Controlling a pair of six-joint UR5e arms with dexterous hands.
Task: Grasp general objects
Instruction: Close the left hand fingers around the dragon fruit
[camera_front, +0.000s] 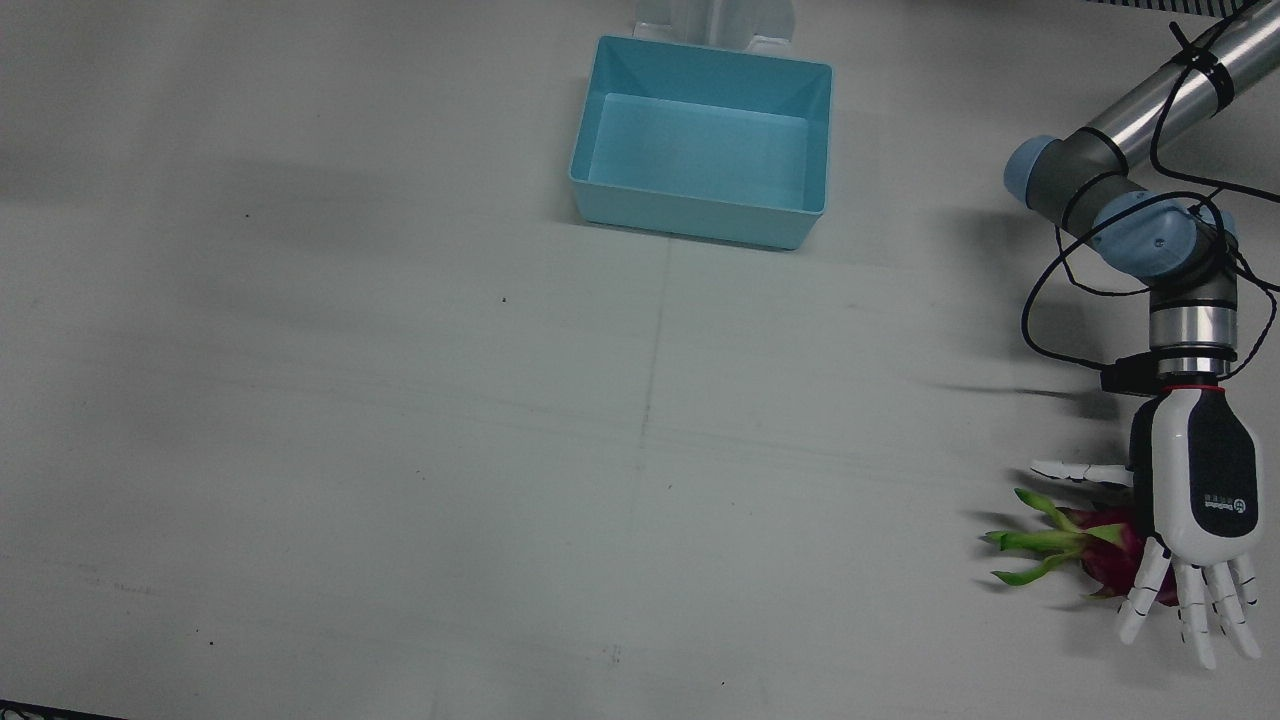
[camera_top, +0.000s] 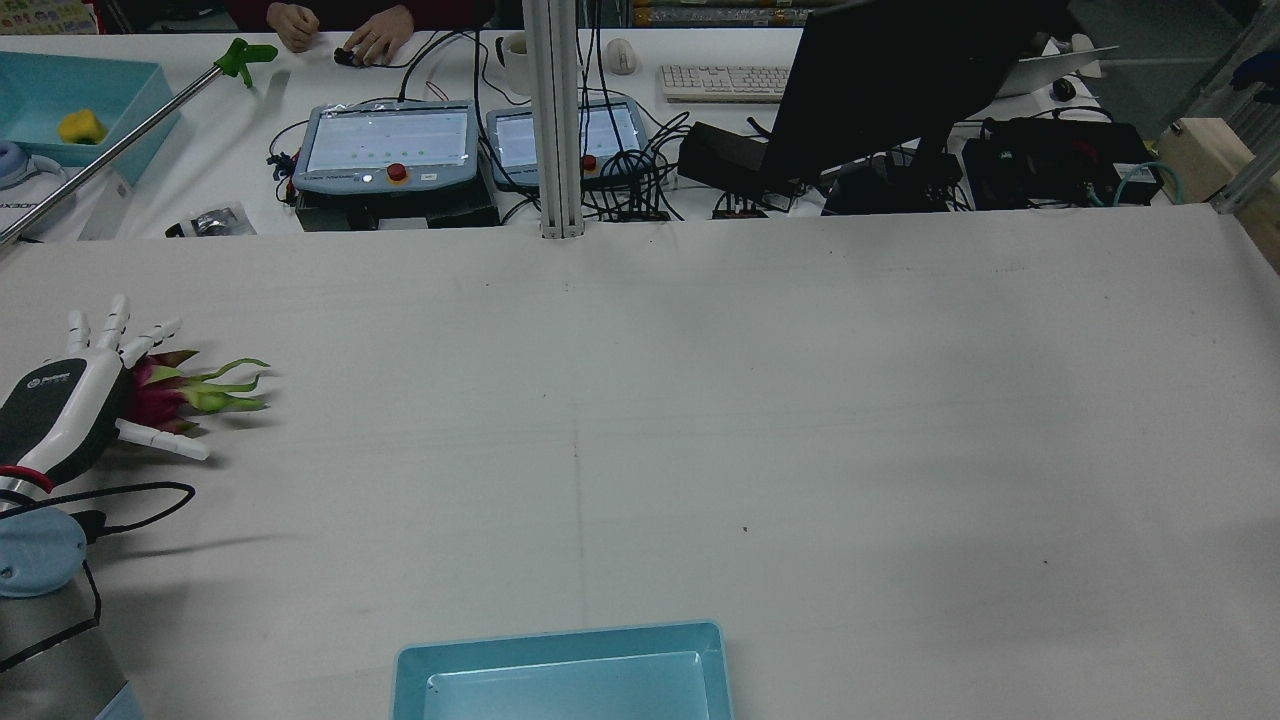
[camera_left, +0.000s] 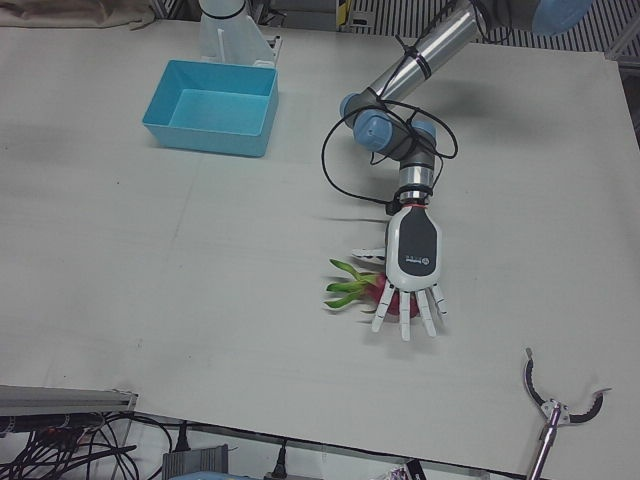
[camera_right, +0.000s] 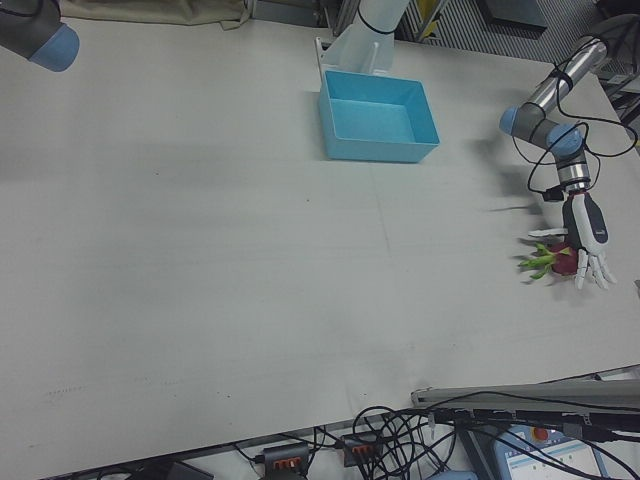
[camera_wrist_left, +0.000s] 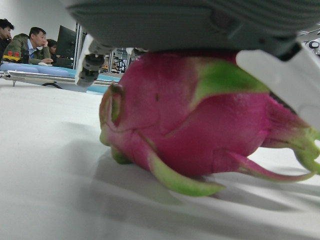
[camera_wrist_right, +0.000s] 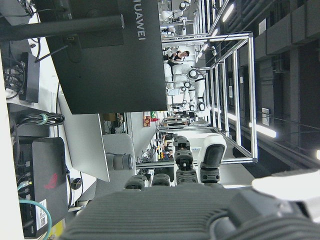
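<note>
Front view: the left hand (camera_front: 1195, 505) is seen palm-down over a dragon fruit (camera_front: 1095, 555) near the desk's (camera_front: 400, 450) right edge, so that most of the pink body is hidden and only its green scales are clearly shown. The fingers (camera_front: 1190, 610) are spread apart and straight, clamped on nothing. A blue bin (camera_front: 700, 140) is seen empty at the desk's far edge.

Rear view: the same fruit (camera_top: 185, 395) lies at the desk's left edge, half covered by the hand (camera_top: 70, 395). The bin (camera_top: 560, 670) is cut off by the bottom edge. Beyond the desk, monitors, teach pendants and cables are seen.

Left hand view: the fruit (camera_wrist_left: 200, 130) rests on the desk directly under the palm; whether they touch cannot be told.

Right hand view: the right hand (camera_wrist_right: 175, 210) is shown with fingers straight and open, holding nothing; it is outside the other views.
</note>
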